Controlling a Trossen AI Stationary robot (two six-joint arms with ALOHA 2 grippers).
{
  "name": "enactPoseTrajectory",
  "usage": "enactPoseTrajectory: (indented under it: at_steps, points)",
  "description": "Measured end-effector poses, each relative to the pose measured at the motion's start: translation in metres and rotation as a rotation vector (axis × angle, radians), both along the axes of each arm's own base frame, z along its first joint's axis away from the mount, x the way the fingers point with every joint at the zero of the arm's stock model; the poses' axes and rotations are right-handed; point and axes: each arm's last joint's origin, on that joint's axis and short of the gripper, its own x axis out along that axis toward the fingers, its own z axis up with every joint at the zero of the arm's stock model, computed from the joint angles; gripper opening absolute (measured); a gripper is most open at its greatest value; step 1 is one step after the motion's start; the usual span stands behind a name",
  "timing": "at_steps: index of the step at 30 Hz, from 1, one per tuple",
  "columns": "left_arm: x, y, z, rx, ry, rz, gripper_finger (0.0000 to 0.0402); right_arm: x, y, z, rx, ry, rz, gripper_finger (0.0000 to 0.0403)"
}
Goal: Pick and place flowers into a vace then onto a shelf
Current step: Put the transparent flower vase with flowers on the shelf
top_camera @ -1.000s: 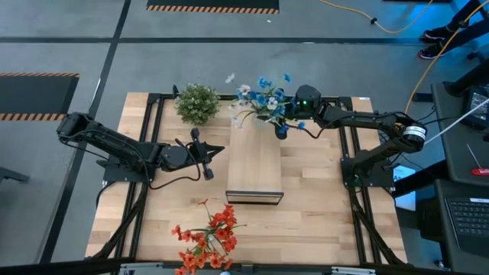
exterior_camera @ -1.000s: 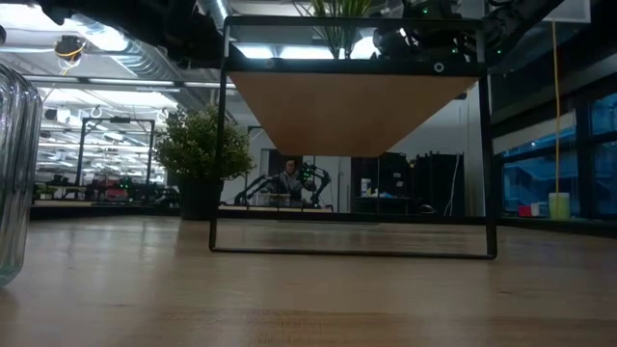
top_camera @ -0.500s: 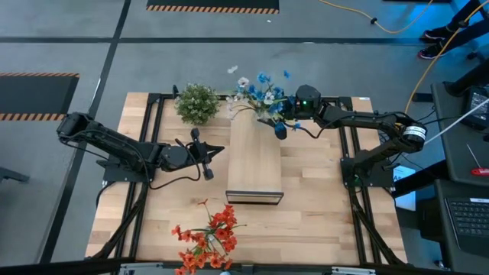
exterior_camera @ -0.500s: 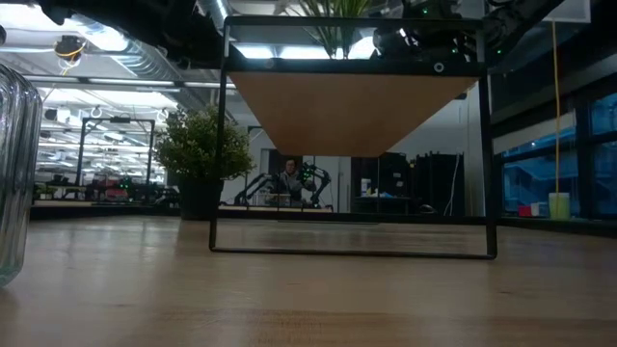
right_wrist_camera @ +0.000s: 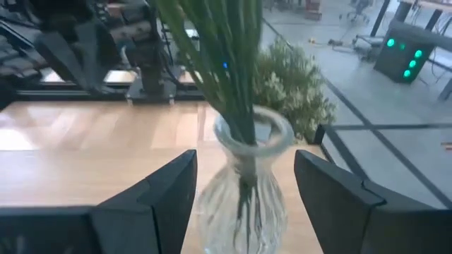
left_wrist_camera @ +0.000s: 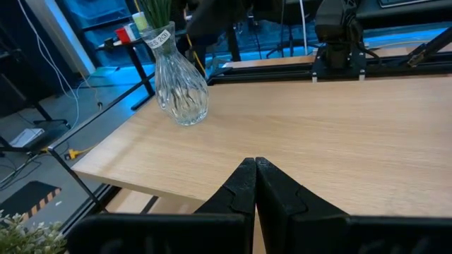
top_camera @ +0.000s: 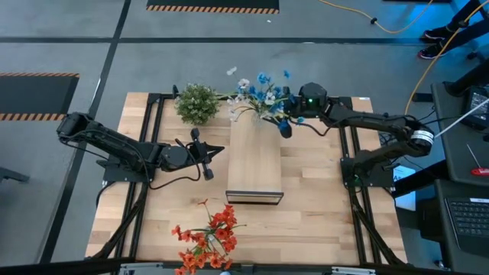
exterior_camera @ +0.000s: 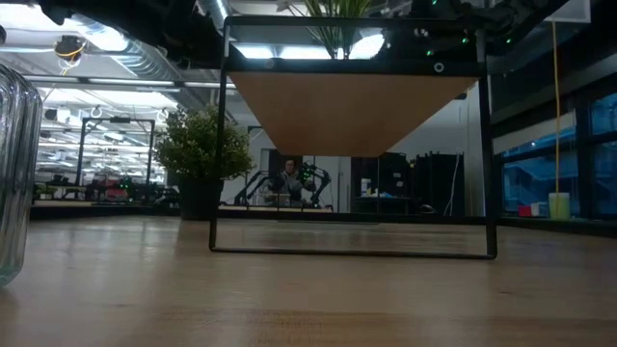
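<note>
- Flowers with blue and white blooms stand in a clear glass vase at the far end of the shelf — their green stems go down into the vase's neck.
- The shelf is a long board of pale wood on a thin black frame that stands in the middle of the surface, with its dark open end toward the near edge.
- The right gripper is at the far right corner of the shelf, just beside the vase. Its jaws are wide open, one on each side of the vase, and do not squeeze it.
- In the right wrist view the two dark fingers stand apart from the glass, with a gap on both sides.
- The left gripper waits to the left of the shelf, well above the surface. Its jaws are closed tight and hold nothing.
- A bunch of red-orange flowers stands in a clear glass vase on the surface near the front edge, well apart from both grippers.
- A round bushy green plant sits at the far edge of the surface, to the left of the shelf.
- In the low view the shelf's wood shows from below, inside a thin black frame — green stems rise above it.
- Far behind, in the room, a person sits at another bench.
</note>
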Motion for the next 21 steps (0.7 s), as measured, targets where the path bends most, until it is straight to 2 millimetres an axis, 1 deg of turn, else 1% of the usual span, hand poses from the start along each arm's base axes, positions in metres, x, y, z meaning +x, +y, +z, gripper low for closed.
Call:
enactPoseTrajectory:
  at_steps: [2, 8, 11, 14, 16, 21]
  points:
    - [0.0, 0.0, 0.0, 0.0, 0.0, 0.0, 0.0003, -0.005, 0.003, 0.006, -0.002, -0.003, 0.004, 0.0239]
    - [0.0, 0.0, 0.0, 0.0, 0.0, 0.0, 0.0003, -0.024, 0.013, 0.014, 0.04, 0.074, 0.004, 0.0239]
    - [0.0, -0.001, 0.0, -0.004, 0.001, -0.014, 0.0003, -0.034, 0.02, 0.019, 0.046, 0.071, 0.003, 0.0234]
    - [-0.001, -0.005, 0.001, -0.009, -0.001, -0.049, 0.0003, -0.049, 0.027, 0.021, 0.045, 0.04, -0.024, 0.0214]
    - [-0.004, -0.009, 0.004, -0.012, -0.014, -0.07, 0.0003, -0.063, 0.034, 0.015, 0.048, 0.029, -0.072, 0.0194]
    - [-0.019, -0.018, 0.014, 0.004, -0.019, -0.132, 0.0003, -0.094, 0.052, -0.003, 0.069, -0.034, -0.085, 0.0134]
